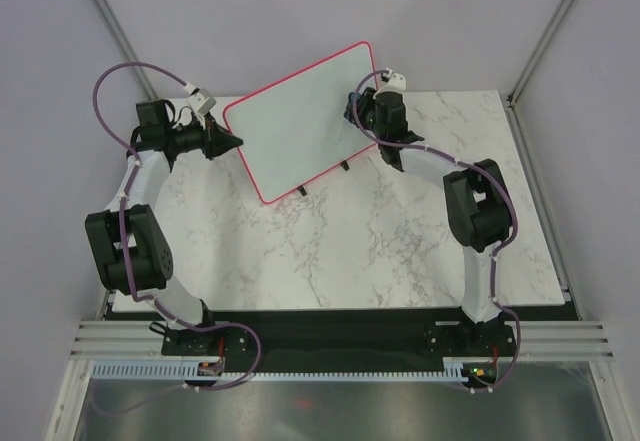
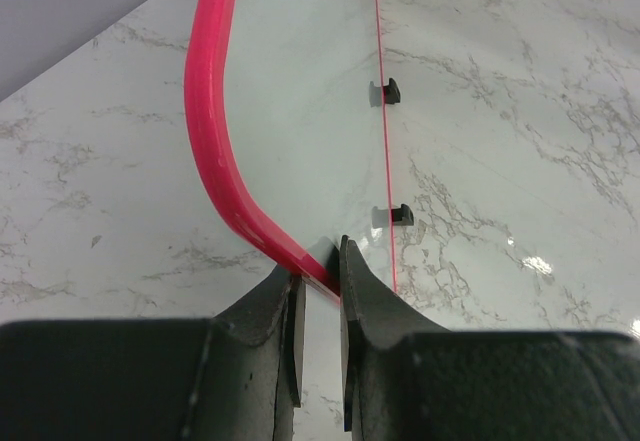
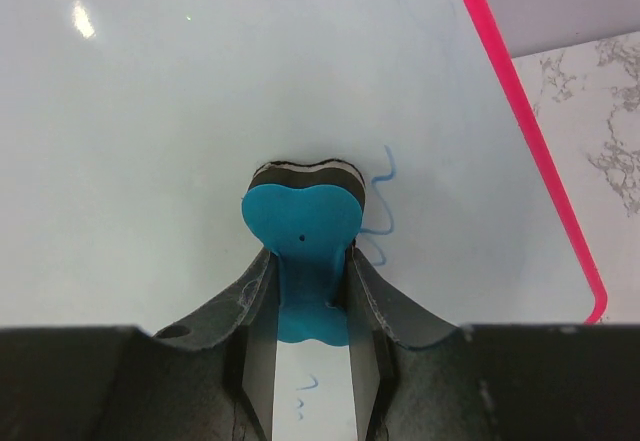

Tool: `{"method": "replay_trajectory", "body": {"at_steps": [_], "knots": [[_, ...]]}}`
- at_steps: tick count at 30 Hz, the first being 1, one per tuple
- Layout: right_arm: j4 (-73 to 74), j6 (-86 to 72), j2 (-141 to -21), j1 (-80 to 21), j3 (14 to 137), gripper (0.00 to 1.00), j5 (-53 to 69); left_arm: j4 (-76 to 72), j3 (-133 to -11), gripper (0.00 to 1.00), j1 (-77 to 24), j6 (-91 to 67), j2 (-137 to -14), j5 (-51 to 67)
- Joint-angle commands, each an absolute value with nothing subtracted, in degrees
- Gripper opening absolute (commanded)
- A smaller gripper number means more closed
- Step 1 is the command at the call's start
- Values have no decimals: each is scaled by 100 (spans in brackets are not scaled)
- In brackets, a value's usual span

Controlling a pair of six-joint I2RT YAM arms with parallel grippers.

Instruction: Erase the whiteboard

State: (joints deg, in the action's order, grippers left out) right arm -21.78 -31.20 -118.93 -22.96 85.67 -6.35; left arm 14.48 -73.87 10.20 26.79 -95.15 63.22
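Marbled worktop [image 1: 330,251] carries the whiteboard [image 1: 305,126], which sits tilted at the far middle. The left hand [image 2: 320,271] pinches the pink frame [image 2: 210,111] at a rounded corner. The right hand [image 3: 312,311] pinches a blue eraser [image 3: 302,226] pressed against the white face, just beside faint blue strokes [image 3: 382,196].

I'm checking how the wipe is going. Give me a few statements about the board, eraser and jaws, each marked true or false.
1. The left jaws pinch the whiteboard by its pink frame. True.
2. The right jaws hold a red eraser. False: the eraser is blue.
3. Blue marks show on the whiteboard beside the eraser. True.
4. The table is bare wood. False: the table is white and marble-patterned.
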Motion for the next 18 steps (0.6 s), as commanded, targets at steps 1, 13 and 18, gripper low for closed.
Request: {"method": "replay_trajectory", "body": {"at_steps": [1, 13, 18], "knots": [[-2504, -2479, -11945, -2364, 8623, 0, -669, 1389, -7471, 2, 1002, 3613, -9395, 5994], [-3251, -2829, -11647, -3190, 6919, 0, -184, 1511, -7497, 2, 993, 3735, -9431, 5985], [-3228, -2962, -11496, -3085, 6679, 0, -807, 1556, -7514, 2, 993, 3779, -9448, 6003]]}}
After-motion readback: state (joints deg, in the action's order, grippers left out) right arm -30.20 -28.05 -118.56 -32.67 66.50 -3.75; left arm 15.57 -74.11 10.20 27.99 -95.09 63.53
